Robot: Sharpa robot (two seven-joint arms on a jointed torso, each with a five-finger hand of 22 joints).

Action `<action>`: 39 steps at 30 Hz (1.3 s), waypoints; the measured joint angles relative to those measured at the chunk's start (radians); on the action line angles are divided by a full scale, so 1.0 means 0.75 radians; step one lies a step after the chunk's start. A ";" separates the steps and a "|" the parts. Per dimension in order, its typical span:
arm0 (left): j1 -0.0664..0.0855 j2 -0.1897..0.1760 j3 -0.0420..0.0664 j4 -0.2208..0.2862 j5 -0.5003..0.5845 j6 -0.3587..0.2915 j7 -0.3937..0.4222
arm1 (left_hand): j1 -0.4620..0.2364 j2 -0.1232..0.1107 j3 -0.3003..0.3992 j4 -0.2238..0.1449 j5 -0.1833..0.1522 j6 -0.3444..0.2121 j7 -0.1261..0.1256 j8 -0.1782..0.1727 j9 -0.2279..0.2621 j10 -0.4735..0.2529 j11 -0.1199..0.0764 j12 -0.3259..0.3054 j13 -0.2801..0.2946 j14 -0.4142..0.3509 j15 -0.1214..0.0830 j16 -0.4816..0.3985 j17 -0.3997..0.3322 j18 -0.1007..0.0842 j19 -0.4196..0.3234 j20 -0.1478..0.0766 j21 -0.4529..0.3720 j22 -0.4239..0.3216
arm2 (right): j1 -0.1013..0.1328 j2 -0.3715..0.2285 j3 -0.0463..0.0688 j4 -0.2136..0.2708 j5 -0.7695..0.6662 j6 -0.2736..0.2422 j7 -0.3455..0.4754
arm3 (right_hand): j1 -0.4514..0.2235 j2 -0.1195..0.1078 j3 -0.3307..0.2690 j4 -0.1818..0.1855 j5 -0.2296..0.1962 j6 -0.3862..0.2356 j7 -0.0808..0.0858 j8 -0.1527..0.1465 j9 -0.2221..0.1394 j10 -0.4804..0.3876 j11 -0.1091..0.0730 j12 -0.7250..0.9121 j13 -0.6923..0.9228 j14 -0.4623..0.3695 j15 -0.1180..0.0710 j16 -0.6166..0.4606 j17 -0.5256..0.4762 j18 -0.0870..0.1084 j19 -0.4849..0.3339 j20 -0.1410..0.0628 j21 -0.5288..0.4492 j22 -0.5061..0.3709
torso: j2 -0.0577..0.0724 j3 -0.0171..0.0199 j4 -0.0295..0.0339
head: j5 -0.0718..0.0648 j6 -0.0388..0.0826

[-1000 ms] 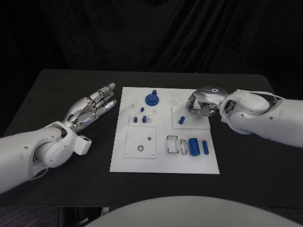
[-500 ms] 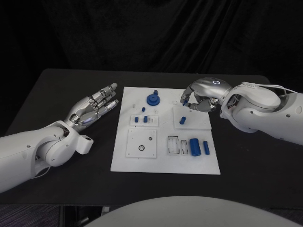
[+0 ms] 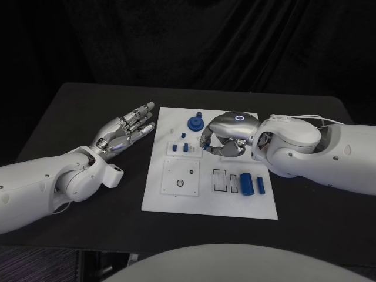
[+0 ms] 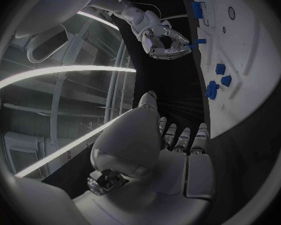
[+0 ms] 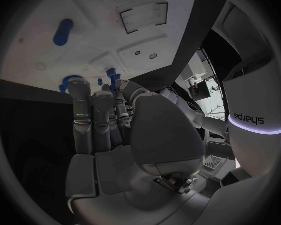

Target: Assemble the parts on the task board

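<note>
The white task board (image 3: 209, 202) lies in the middle of the table. My right hand (image 3: 226, 140) hovers over its upper middle with the fingers curled downward. In the left wrist view, my right hand (image 4: 162, 42) pinches a small blue part (image 4: 199, 41) at its fingertips, just over the board (image 4: 253, 45). My left hand (image 3: 124, 132) hovers left of the board, fingers extended, holding nothing. A blue round part (image 3: 194, 123) stands at the board's far edge. Small blue pegs (image 3: 183, 147) stand left of my right hand.
Two blue cylinders (image 3: 253, 184) lie in the board's near right part, beside two rectangular recesses (image 3: 218, 179). A square plate with holes (image 3: 181, 176) sits near left on the board. Black table (image 3: 78, 111) surrounds the board on all sides.
My right hand has moved left from the board's right upper plate to over its upper middle. The left hand has kept its pose. The camera has shifted slightly.
</note>
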 measured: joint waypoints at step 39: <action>-0.002 0.034 0.000 -0.013 0.000 0.032 0.000 | 0.005 0.005 0.004 -0.004 0.000 0.005 0.015 0.000 0.000 0.000 0.000 -0.005 -0.001 0.005 0.005 0.000 -0.001 0.000 -0.005 0.005 0.000 -0.013 | -0.120 0.179 0.000 -0.086 -0.149 0.109 -0.002 | 0.006 -0.006 0.000 -0.015 0.000 -0.009 0.000 -0.012 0.016 0.016 0.002 -0.016 -0.005 0.020 -0.002 0.049 0.049 0.000 0.020 0.001 0.057 0.000 | 0.003 0.0022 0.0022 | 0.073 0.000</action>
